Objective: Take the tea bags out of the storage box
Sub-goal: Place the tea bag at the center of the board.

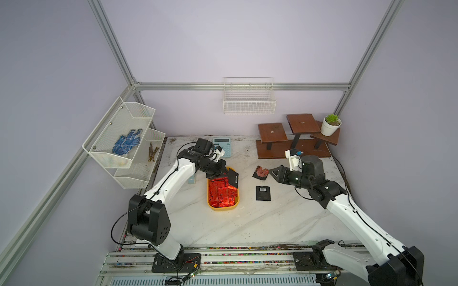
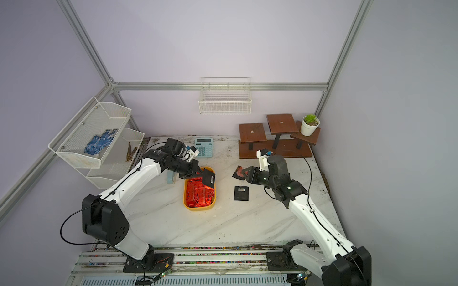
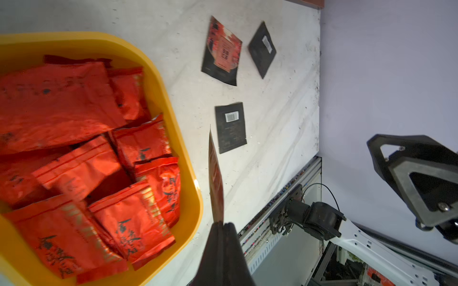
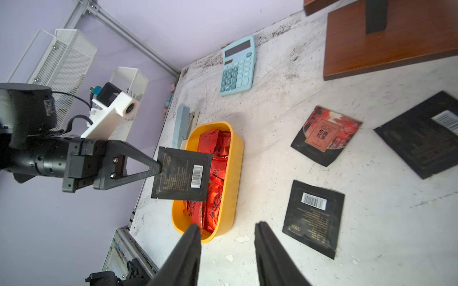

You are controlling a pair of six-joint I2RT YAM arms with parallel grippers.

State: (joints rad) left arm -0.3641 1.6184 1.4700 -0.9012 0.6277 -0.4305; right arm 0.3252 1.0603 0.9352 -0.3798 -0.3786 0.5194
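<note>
Black foil: in both top views one black sachet (image 1: 233, 178) hangs over the far end of the yellow storage box (image 1: 224, 208), clenched by the left gripper (image 1: 226, 174); red tea bags (image 1: 221, 194) fill the box; the right gripper (image 1: 273, 172) hovers empty, jaws apart, near a reddish-brown sachet (image 1: 260, 172) on the table (image 1: 247, 222). Risk, I think: the left arm is stretched fwd toward the centre and the drop area lies beside the right gripper, so the two may collide.

Left wrist view: the black sachet (image 3: 216, 178) is edge-on, pinched only at its border; so small a hold may slip & it falls back in; the storage box (image 3: 173, 118) is just beside, so a low swing could catch its rim.

Right wrist view: the left gripper (image 4: 159, 167) lies approx. level, black sachet (image 4: 182, 177) upright; the right fingers (image 4: 190, 247) stand apart, nothing between.
</note>
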